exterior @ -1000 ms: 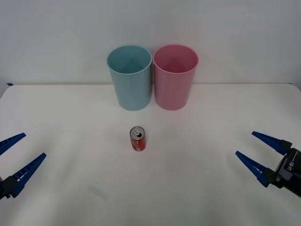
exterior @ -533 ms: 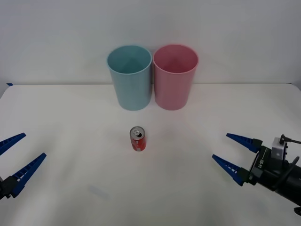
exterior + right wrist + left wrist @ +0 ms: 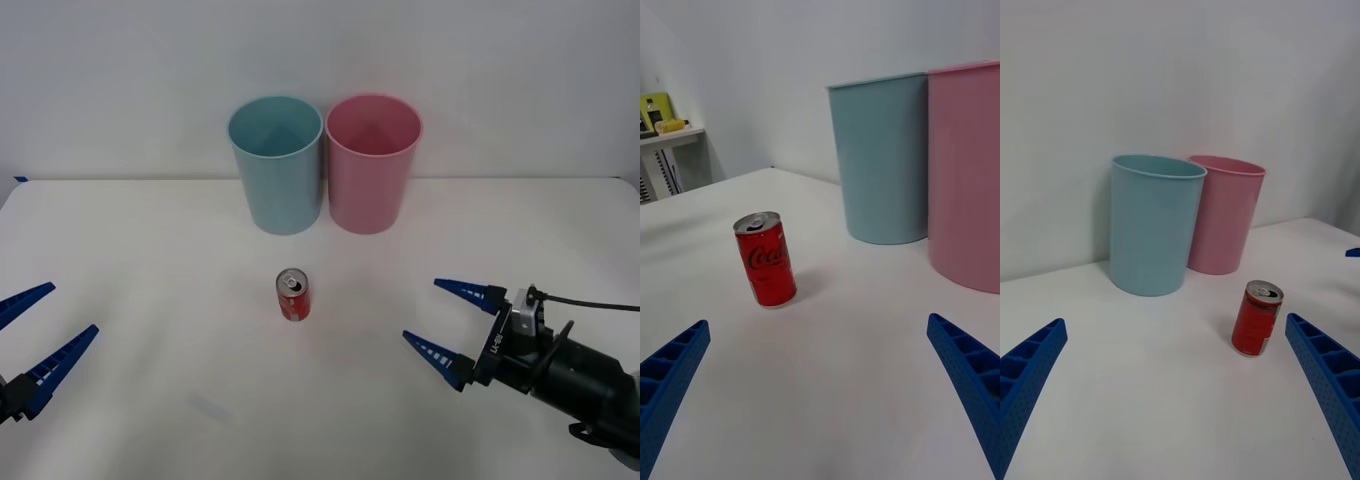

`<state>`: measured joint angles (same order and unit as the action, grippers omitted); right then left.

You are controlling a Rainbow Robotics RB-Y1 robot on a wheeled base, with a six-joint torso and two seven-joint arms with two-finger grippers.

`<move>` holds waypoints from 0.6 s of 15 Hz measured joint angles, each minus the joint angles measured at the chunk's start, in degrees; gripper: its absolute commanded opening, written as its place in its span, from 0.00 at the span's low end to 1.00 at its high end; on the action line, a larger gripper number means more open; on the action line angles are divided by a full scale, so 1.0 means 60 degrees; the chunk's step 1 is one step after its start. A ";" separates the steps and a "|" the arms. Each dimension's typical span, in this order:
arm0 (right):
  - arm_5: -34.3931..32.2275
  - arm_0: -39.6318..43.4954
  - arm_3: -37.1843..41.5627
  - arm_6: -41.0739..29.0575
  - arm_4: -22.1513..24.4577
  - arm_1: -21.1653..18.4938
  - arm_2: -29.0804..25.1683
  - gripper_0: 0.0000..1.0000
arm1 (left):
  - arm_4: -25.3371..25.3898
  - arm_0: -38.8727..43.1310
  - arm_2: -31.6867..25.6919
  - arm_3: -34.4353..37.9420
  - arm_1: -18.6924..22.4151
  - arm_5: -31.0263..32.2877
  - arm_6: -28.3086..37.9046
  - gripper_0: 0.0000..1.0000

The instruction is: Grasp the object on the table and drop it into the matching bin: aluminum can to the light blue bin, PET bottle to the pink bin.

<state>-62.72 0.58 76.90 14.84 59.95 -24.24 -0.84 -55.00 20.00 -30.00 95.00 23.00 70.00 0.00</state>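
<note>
Can (image 3: 293, 295) upright on desk (image 3: 150, 260), ungrasped; right hand (image 3: 452, 323), released, at its 4 o'clock; light blue bin (image 3: 277, 165) awaits.

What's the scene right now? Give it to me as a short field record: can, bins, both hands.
can: aluminum can, upright on the table, ungrasped
bins: light blue bin and pink bin, side by side behind the can
right hand: right hand, open, fingers pointing toward the can, apart from it
left hand: left hand, open, at the table's left edge
</note>
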 measured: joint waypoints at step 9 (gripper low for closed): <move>0.0628 -0.1452 -0.1247 0.0389 0.0991 0.1153 0.0648 1.00 | 0.0000 0.0000 0.0000 0.0000 0.0000 0.0000 0.0000 1.00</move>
<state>-58.95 -8.13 69.41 17.18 65.89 -17.32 3.04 -55.00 20.00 -30.00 95.00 23.00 70.00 0.00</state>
